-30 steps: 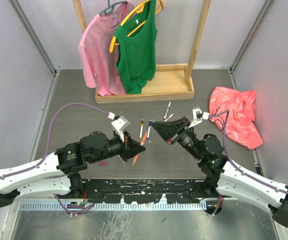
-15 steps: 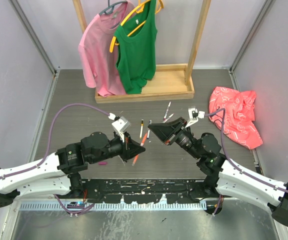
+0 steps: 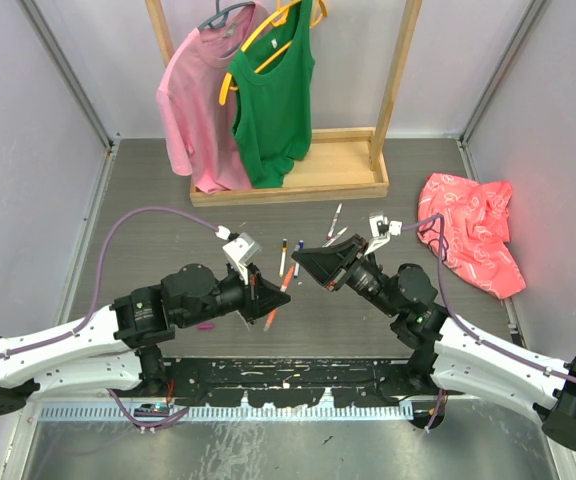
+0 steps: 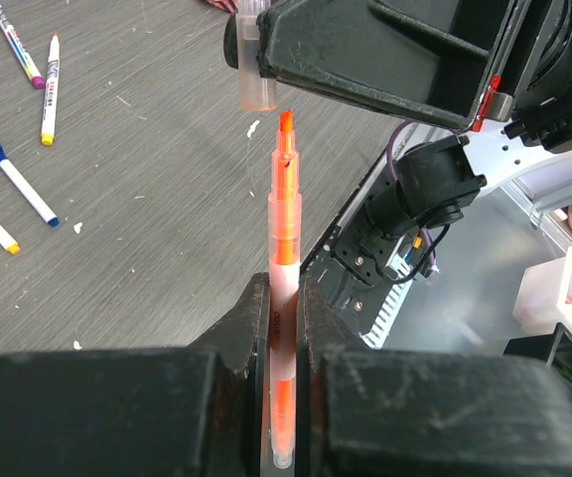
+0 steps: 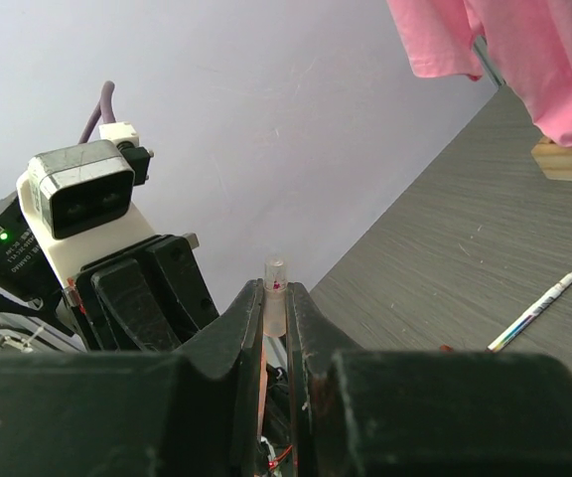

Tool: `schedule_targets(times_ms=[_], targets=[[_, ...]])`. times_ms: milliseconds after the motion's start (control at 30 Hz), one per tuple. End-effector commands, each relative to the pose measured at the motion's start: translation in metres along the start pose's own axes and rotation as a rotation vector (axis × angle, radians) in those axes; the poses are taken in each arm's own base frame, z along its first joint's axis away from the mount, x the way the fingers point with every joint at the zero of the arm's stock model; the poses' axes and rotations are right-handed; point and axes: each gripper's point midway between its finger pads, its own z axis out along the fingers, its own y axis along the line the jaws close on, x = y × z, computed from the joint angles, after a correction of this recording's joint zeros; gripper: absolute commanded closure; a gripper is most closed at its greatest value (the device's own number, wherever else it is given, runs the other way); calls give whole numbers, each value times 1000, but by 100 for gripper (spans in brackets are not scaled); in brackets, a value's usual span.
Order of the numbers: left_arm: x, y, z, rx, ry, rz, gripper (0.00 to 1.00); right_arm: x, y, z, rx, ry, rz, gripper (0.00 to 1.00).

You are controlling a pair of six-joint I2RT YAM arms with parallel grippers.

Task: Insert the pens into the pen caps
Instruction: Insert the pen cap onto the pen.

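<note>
While staying put vs 1 s ago, clamping L gripper [image 4: 284,298] tight on thin orange marker pen [image 4: 285,229], tip pointing at short clear-orange plastic cap [image 4: 257,70] just beyond, not touching. Pinching that cap in R gripper [image 5: 275,298], fingers nearly together on it. Easing R gripper leftward, closer to pen than before. Leaving white pens [image 4: 15,179] lying on grey tabletop [image 4: 147,199], well apart.

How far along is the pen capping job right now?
Nothing looks clearly capped. In hand: left gripper clamps an orange marker pen, tip short of the pale translucent plastic cap held by the right gripper, not inserted. Left: seating it, then the loose white pens on the grey table.
</note>
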Motion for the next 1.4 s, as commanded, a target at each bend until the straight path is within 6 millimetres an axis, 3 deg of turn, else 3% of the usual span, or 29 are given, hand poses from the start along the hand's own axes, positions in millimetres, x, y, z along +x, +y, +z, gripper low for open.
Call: schedule_targets(times_ms=[0,500,1367], targets=[[-21,-8,-3,29,-88,-4,100,-20,29,5,-87,-43,12,100],[-19,-5,-2,17,-86,-5,100,-29,37,4,-111,-73,19,100],[-21,-2,-4,-2,-98,-4,100,-16,35,5,-115,-23,31,100]])
